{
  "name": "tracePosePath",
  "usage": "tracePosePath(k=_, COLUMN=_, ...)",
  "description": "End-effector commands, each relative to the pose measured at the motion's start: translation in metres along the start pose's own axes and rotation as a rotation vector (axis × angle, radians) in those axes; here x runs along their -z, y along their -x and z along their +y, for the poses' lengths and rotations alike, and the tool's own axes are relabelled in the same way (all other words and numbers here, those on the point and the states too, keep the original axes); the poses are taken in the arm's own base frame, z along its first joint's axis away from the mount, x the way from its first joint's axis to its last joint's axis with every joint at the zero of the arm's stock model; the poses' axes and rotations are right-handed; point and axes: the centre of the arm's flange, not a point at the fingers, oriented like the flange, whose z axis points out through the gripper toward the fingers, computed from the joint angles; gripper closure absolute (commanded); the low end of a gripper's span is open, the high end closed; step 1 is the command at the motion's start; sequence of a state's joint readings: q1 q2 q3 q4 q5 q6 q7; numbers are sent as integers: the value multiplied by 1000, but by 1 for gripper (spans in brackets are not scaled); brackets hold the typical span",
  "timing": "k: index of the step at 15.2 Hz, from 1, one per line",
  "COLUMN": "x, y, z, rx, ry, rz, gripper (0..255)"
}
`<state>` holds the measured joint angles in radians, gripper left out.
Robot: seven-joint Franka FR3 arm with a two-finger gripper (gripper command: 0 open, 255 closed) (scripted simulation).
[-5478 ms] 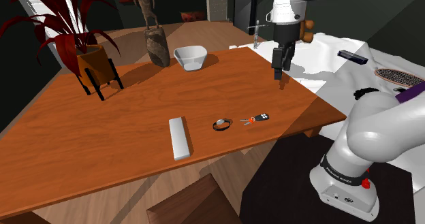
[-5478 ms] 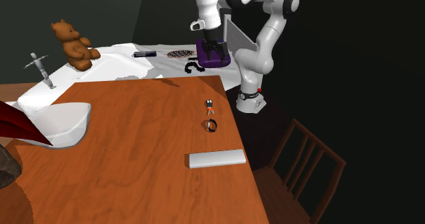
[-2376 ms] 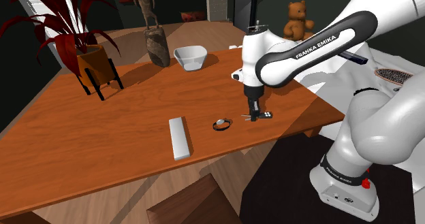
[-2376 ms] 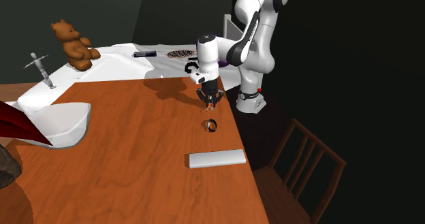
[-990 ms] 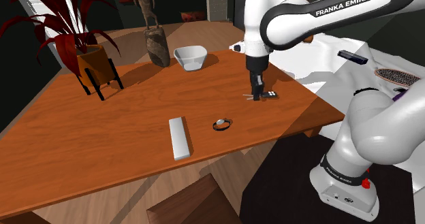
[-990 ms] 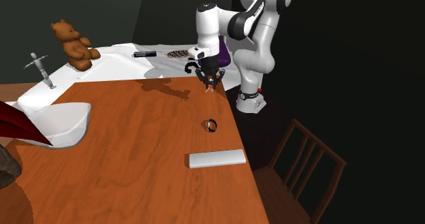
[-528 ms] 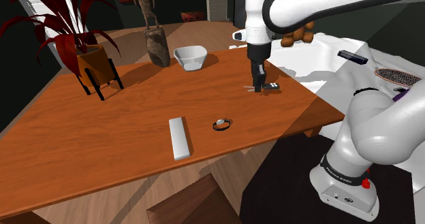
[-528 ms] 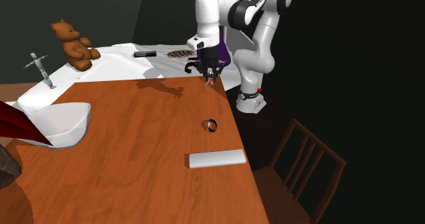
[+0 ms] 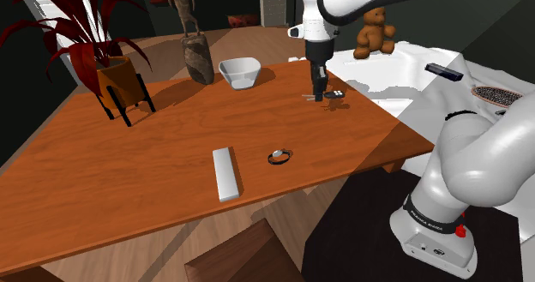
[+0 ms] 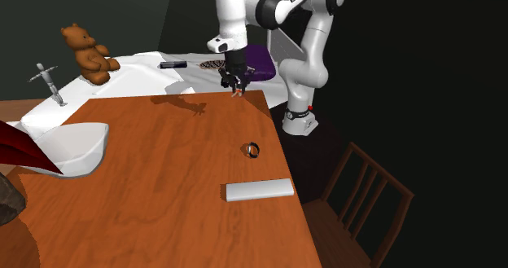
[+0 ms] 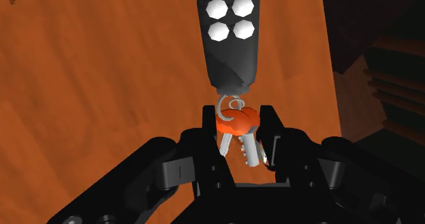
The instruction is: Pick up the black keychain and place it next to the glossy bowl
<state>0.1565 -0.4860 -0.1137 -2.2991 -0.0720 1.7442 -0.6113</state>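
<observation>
Shoulder view — keychain (image 9: 337,93) over orange table (image 9: 129,177), dim room.

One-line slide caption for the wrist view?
Gripper shut on the black keychain by its orange key head, above the wooden table.

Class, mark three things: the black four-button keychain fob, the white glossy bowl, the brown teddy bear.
Black four-button keychain fob (image 11: 230,62): wrist view, on its body below the white buttons.
White glossy bowl (image 9: 240,73): shoulder view, on its inner hollow.
Brown teddy bear (image 9: 375,36): shoulder view, on its belly.
</observation>
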Motion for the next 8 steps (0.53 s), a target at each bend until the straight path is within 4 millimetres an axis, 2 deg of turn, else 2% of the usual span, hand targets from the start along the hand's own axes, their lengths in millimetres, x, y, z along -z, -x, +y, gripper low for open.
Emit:
tracePosePath(k=1, x=0, y=-7, z=27, rx=0, ry=1, rz=-1, gripper=255)
tracePosePath(k=8, x=4, y=-27, z=117, rx=0, ry=1, rz=-1, gripper=255)
